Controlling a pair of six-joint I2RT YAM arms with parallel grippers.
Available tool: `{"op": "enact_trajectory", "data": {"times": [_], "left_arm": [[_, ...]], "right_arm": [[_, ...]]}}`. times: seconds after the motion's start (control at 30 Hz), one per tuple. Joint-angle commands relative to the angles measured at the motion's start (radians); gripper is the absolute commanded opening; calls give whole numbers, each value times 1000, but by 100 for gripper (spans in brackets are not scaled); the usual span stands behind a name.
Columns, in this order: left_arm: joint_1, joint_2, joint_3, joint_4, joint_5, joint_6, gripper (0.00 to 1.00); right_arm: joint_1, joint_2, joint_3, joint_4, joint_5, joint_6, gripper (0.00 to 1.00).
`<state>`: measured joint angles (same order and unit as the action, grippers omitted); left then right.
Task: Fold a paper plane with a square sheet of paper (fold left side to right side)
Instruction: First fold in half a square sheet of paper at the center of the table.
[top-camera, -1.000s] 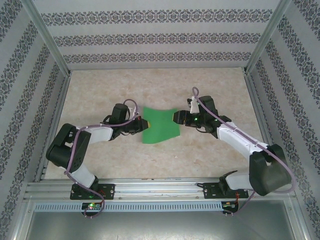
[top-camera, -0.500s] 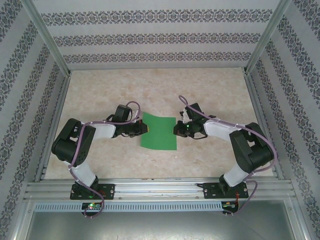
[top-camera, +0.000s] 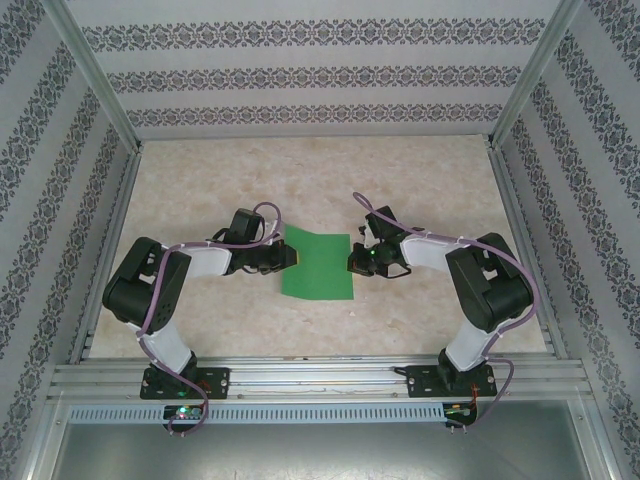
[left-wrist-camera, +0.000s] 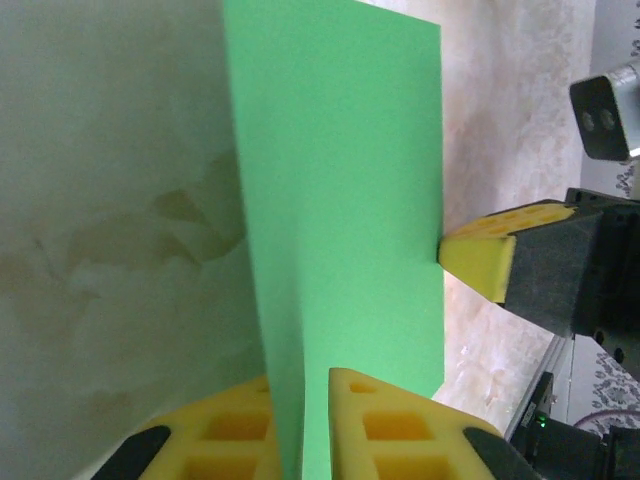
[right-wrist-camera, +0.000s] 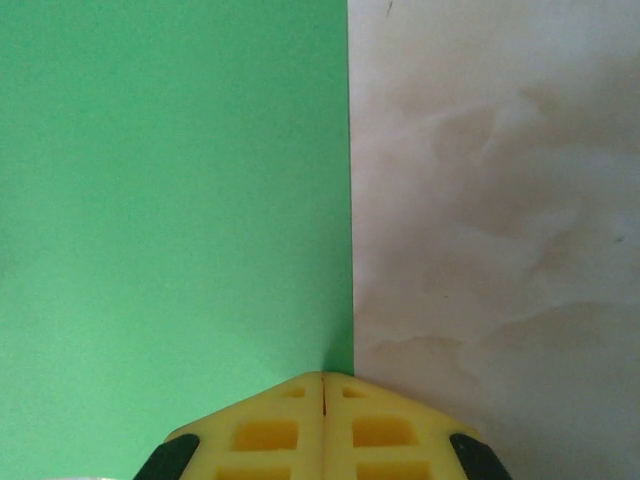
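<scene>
Lowered from the bowed span it made a second ago, the green sheet (top-camera: 318, 265) now lies with only its right part on the table (top-camera: 300, 170), nearer the arm bases and between the two grippers. The left gripper (top-camera: 290, 257) has its yellow fingers (left-wrist-camera: 385, 430) narrowed on the sheet's left edge, with the paper running between them. The right gripper (top-camera: 352, 262) is closed pad to pad, tips touching the right edge; whether it nips the paper cannot be told.

No crease shows, so the first fold, left side to right side, appears not yet begun. It would call for the left edge to be carried over and laid square on the right edge while that side stays pinned, then pressed.

No brand, label or legible writing appears on the paper, the grippers or the patterned walls.
</scene>
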<state>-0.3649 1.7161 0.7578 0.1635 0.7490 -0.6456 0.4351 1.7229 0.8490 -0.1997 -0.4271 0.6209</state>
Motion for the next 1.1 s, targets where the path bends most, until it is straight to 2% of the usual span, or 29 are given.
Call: {"op": "enact_trajectory", "data": {"times": [0.0, 0.27, 0.43, 0.83, 0.97, 1.07], "left_arm": [[-18, -55, 31, -4, 52, -6, 25], [-59, -75, 73, 1, 96, -20, 54], [-98, -44, 107, 35, 101, -43, 63], [-145, 70, 161, 64, 88, -54, 64], [-147, 80, 167, 44, 64, -45, 61], [-146, 83, 170, 27, 37, -39, 52]], "right_arm": [[11, 43, -1, -56, 49, -28, 3], [25, 44, 10, -53, 48, -42, 4], [30, 47, 12, -52, 47, -41, 4], [31, 11, 1, -14, 27, -30, 4], [31, -2, -11, 2, 22, -24, 4], [31, -12, -14, 9, 18, -22, 3]]}}
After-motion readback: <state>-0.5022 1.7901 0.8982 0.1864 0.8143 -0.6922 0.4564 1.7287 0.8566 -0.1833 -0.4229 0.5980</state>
